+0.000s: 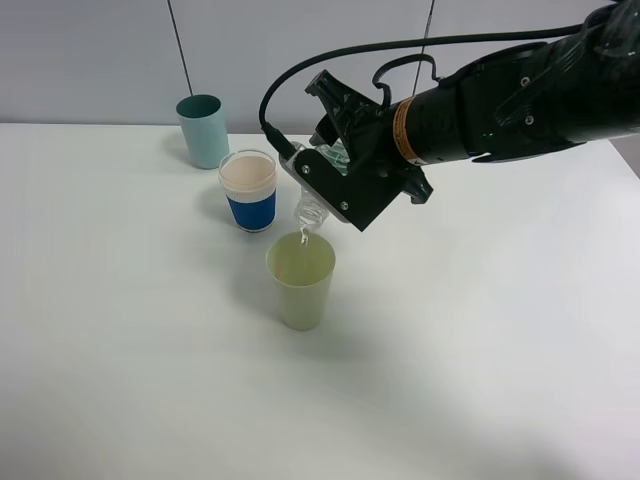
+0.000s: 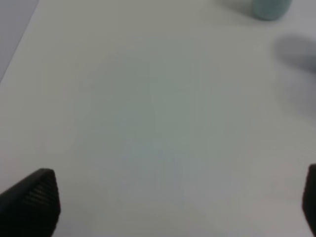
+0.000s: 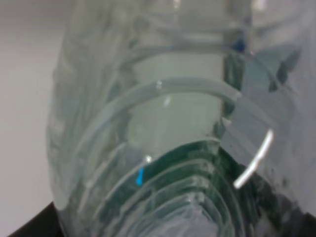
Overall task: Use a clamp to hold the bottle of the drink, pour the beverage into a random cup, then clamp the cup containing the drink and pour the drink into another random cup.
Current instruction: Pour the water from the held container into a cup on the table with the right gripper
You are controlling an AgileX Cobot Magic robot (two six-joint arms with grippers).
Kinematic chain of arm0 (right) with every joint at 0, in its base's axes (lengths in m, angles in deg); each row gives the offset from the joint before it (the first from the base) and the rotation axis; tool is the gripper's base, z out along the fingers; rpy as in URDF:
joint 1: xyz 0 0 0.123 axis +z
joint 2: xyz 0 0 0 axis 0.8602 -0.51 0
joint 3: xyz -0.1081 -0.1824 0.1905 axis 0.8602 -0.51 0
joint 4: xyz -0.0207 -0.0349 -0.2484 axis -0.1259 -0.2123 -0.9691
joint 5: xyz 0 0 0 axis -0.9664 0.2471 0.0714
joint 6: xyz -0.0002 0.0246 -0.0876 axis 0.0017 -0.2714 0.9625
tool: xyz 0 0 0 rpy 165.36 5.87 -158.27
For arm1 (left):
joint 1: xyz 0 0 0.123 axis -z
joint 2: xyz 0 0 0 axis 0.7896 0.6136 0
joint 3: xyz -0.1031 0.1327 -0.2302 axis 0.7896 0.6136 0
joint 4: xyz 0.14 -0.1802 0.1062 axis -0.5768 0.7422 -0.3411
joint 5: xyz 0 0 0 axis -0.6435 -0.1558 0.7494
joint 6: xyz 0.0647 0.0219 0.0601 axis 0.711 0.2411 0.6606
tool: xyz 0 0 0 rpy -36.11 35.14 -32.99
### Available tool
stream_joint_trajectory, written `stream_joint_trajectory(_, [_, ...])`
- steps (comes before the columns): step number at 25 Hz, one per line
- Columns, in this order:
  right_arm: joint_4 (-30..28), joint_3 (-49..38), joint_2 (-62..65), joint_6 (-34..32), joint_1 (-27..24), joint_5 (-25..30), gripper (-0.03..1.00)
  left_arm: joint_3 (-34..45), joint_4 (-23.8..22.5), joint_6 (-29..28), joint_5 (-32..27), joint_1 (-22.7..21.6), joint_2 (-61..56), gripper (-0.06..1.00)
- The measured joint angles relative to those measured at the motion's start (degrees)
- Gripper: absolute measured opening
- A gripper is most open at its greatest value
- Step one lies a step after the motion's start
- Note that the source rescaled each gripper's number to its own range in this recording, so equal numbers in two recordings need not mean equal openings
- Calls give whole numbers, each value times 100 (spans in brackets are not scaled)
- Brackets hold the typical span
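My right gripper (image 1: 335, 172), the clamp, is shut on the clear bottle (image 1: 307, 208) and holds it tilted, mouth down, over the pale yellow-green cup (image 1: 301, 282). A thin stream of clear beverage (image 1: 303, 237) falls from the mouth into that cup. The right wrist view is filled by the bottle's ribbed clear wall (image 3: 168, 123), tinged green. The teal cup (image 1: 203, 131) stands upright at the back left and shows blurred in the left wrist view (image 2: 269, 7). My left gripper (image 2: 177, 207) is open over bare table, and it is out of the exterior high view.
A white cup with a blue band (image 1: 249, 190) stands between the teal cup and the pale one, close to the bottle's mouth. The white table (image 1: 480, 350) spreads wide to the front and right. A black cable (image 1: 300, 70) loops above the right arm.
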State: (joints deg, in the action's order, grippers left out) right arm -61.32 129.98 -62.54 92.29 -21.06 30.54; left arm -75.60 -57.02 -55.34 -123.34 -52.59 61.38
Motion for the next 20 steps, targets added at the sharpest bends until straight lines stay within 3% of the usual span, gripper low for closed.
stream_joint_trajectory(20, [-170, 0, 0, 34, 0, 148, 2, 0, 0, 0, 0, 0, 0, 100])
